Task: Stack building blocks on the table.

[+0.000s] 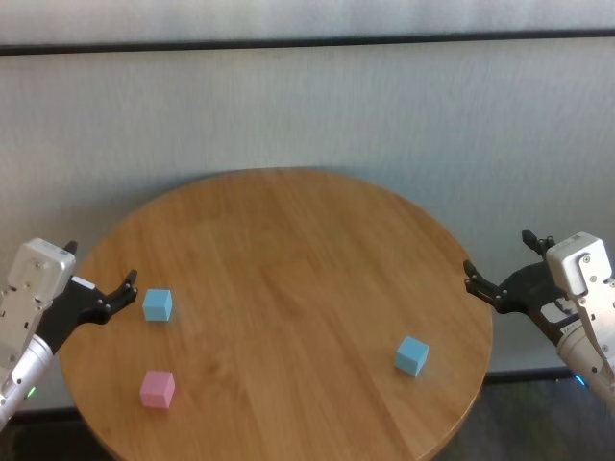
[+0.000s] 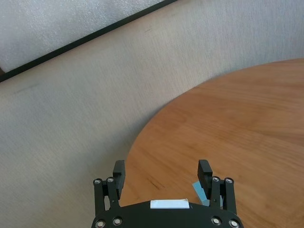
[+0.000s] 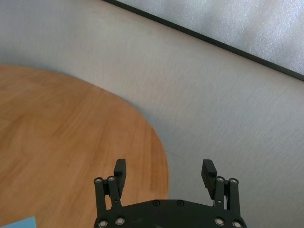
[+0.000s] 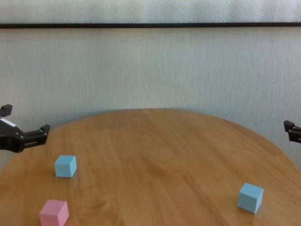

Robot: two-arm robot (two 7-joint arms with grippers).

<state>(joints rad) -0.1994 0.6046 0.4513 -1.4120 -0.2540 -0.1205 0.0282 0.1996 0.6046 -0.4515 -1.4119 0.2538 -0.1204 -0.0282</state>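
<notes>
Round brown table [image 1: 288, 250] held three blocks apart. Left gripper [image 1: 113, 293], fingers wide, should move right and tilt down to the near blue block [image 1: 158, 304]; right gripper [image 1: 500, 288] waited, fingers wide too.

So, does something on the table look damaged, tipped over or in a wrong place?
Nothing stands out. The pink block and both blue blocks lie flat and apart on the table, unstacked. The left gripper and right gripper are open at the edges.
</notes>
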